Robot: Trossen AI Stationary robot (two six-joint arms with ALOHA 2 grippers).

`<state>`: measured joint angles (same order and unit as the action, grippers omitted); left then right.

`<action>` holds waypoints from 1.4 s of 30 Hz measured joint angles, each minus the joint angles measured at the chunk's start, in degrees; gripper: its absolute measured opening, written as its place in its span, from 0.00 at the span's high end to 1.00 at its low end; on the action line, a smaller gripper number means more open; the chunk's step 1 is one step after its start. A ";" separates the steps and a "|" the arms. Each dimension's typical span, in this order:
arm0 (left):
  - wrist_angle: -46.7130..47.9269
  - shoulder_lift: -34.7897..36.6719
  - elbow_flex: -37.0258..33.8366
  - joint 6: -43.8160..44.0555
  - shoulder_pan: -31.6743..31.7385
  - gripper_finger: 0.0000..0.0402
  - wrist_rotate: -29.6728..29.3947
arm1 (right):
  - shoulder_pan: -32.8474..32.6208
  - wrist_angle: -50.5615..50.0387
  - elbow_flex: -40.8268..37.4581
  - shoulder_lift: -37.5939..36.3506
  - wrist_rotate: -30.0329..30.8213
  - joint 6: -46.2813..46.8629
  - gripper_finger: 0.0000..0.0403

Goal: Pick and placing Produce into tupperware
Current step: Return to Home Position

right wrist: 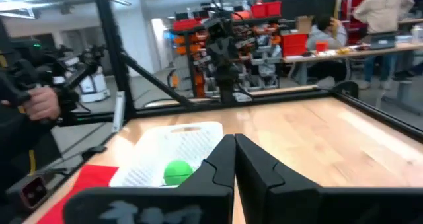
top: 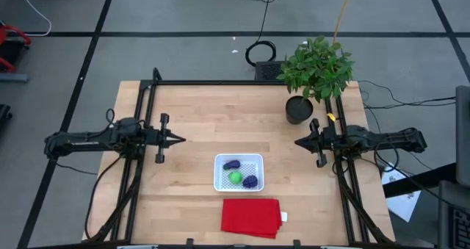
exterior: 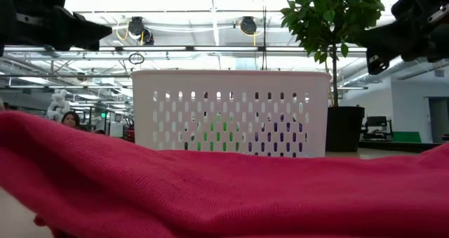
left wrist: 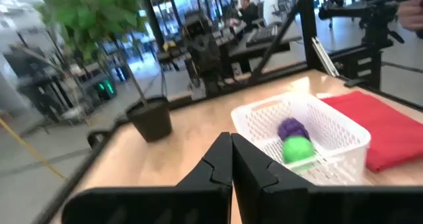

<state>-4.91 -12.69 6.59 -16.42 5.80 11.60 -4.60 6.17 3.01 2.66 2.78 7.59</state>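
The white tupperware [top: 239,172] sits on the table's near middle, and its perforated wall [exterior: 231,111] fills the middle of the low view. Inside lie two purple lumps [top: 233,164] [top: 251,181] and the green ball [top: 235,177]. The left wrist view shows the ball [left wrist: 297,149] and one purple lump [left wrist: 291,128] in the container. My left gripper [top: 181,139] hovers shut over the table's left side, away from the container. My right gripper [top: 297,142] hovers shut over the right side; its wrist view shows the ball [right wrist: 177,172].
A potted plant [top: 314,73] stands at the table's far right, close to my right arm. A folded red cloth [top: 251,217] lies by the near edge in front of the container. The table's black frame [top: 220,82] runs round the edges. People sit in the room beyond.
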 joint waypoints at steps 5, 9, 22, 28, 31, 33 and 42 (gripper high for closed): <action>2.31 -0.07 0.00 0.67 -0.02 1.00 -0.01 | 0.02 -0.90 -0.02 0.25 0.58 0.69 1.00; 3.43 -0.07 -0.02 0.70 -0.02 1.00 0.33 | 0.02 -1.20 -0.02 1.16 2.57 0.76 1.00; 0.90 -0.04 -3.07 2.09 -0.02 1.00 4.04 | 0.02 -0.60 -0.02 4.60 4.71 1.17 1.00; -5.99 -0.30 -6.03 4.36 0.02 1.00 4.91 | 0.02 -0.39 -0.07 4.72 4.69 1.41 1.00; -6.09 -0.33 -6.03 4.54 0.02 1.00 4.91 | 0.02 -0.39 -0.07 4.72 4.69 1.41 1.00; -6.02 -0.43 -6.03 4.37 0.02 1.00 4.92 | 0.02 -0.39 -0.07 4.72 4.69 1.39 1.00; -5.66 -0.44 -6.03 1.70 -1.78 1.00 6.93 | 0.00 4.23 -1.62 6.01 4.59 2.22 1.00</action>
<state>-10.58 -13.13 0.56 -14.72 4.02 18.52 -4.60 10.41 1.39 8.66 7.37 9.80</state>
